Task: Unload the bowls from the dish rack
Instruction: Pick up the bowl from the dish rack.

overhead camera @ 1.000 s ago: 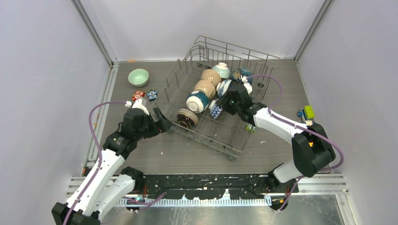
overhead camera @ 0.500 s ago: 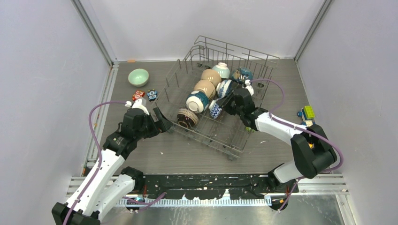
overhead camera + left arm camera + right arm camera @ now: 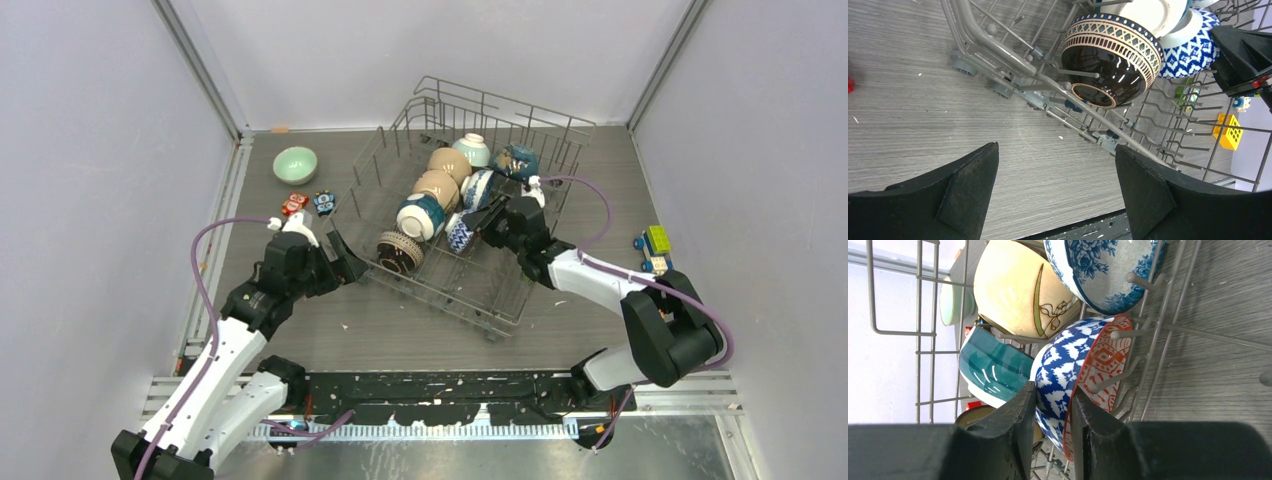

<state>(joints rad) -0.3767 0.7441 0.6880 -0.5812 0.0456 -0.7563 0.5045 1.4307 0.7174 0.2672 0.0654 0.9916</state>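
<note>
Snugly between right fingers (image 3: 1015, 435): patterned bowl (image 3: 1068, 370)

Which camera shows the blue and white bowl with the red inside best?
The right wrist view: the blue and white bowl is close up, red inside showing, right gripper straddling its rim. The top view shows the bowl tiny; the left wrist view, only its side.

The overhead view is evenly and brightly lit from above, and only faint, soft shadows are cast on the grey table (image 3: 400, 330). Small white glints are seen on the dark brown bowl (image 3: 1118, 60) and the teal bowl (image 3: 988, 372). The pale background at the left of the right wrist view is washed out.
</note>
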